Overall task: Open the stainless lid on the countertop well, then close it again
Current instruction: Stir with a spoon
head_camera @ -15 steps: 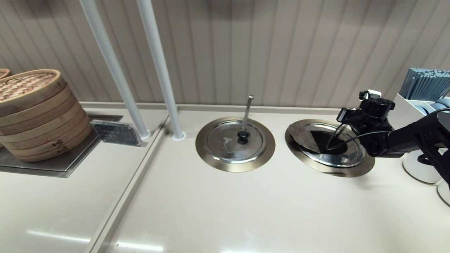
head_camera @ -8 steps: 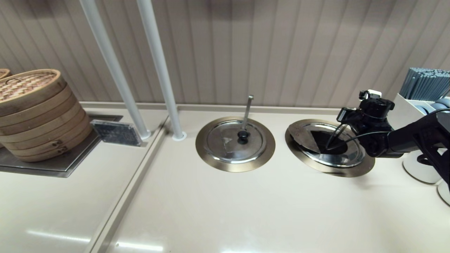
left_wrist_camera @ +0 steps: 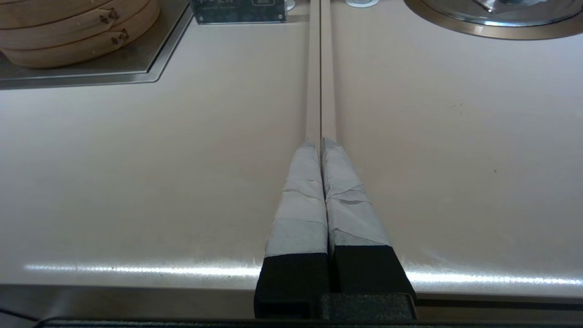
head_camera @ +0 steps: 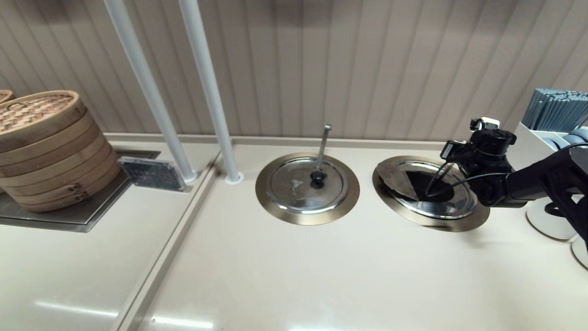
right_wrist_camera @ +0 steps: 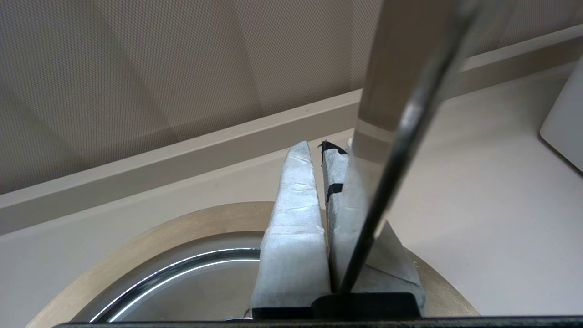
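Note:
The stainless lid (head_camera: 448, 207) sits in the right-hand countertop well, inside its bronze rim (head_camera: 459, 224). Its wedge flap (head_camera: 394, 177) lies folded back to the left, baring a dark opening (head_camera: 420, 181). My right gripper (head_camera: 452, 154) hovers over the well's far right edge. In the right wrist view it (right_wrist_camera: 316, 148) is shut with nothing seen between its taped fingers, above the lid (right_wrist_camera: 182, 282) and rim (right_wrist_camera: 150, 241). The thick ladle handle (right_wrist_camera: 401, 114) slants across just in front of one finger. The knob is hidden. My left gripper (left_wrist_camera: 321, 142) is shut and parked over the counter's front.
The twin lid (head_camera: 298, 186) with its thin upright ladle handle (head_camera: 324, 142) sits left of the task well. Bamboo steamers (head_camera: 46, 147), a small sign (head_camera: 151, 174) and two white poles (head_camera: 206, 92) stand at the left. A white holder of grey sticks (head_camera: 556, 110) stands behind my right arm.
My right arm has shifted only very slightly. The lid, its open flap and the left arm look the same.

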Motion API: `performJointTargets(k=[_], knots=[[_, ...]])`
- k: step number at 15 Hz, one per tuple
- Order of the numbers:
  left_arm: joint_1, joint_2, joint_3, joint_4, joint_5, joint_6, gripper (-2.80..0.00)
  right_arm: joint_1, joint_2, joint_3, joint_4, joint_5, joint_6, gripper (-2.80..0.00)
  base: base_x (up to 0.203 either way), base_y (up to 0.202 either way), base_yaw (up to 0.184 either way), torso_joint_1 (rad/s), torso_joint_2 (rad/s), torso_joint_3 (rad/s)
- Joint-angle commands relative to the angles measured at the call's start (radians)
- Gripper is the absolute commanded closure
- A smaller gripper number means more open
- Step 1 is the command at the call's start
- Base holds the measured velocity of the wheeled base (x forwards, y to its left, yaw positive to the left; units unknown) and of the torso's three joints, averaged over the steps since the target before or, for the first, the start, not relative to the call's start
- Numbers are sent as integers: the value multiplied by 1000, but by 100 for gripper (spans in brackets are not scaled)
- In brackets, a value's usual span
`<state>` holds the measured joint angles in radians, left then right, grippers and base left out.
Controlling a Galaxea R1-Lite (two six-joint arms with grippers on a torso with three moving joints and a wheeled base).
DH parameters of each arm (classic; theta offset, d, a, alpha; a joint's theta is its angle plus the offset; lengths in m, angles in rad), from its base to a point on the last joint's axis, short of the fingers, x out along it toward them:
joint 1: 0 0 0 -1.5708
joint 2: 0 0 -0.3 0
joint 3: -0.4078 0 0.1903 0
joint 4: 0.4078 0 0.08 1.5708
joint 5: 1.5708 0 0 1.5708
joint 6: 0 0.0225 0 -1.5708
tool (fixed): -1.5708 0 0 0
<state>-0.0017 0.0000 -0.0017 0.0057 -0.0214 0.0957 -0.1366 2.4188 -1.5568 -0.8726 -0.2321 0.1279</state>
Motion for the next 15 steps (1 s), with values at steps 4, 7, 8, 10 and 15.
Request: performJointTargets(k=[4, 7, 8, 10, 15], knots=[[0, 0, 0, 0, 0, 1, 0, 0, -2, 5, -5, -1, 1, 0, 0, 0, 0, 0, 0, 0], [0, 0, 0, 0, 0, 1, 0, 3, -45, 78, -1, 5, 5, -280, 0, 0, 0, 0, 0, 0], [0, 0, 0, 0, 0, 1, 0, 6, -47, 78, 0, 4, 7, -280, 0, 0, 0, 0, 0, 0], [0, 0, 0, 0, 0, 1, 0, 6, -47, 78, -2, 5, 12, -280, 0, 0, 0, 0, 0, 0], [0, 0, 0, 0, 0, 1, 0, 6, -49, 78, -5, 5, 18, -280, 0, 0, 0, 0, 0, 0]])
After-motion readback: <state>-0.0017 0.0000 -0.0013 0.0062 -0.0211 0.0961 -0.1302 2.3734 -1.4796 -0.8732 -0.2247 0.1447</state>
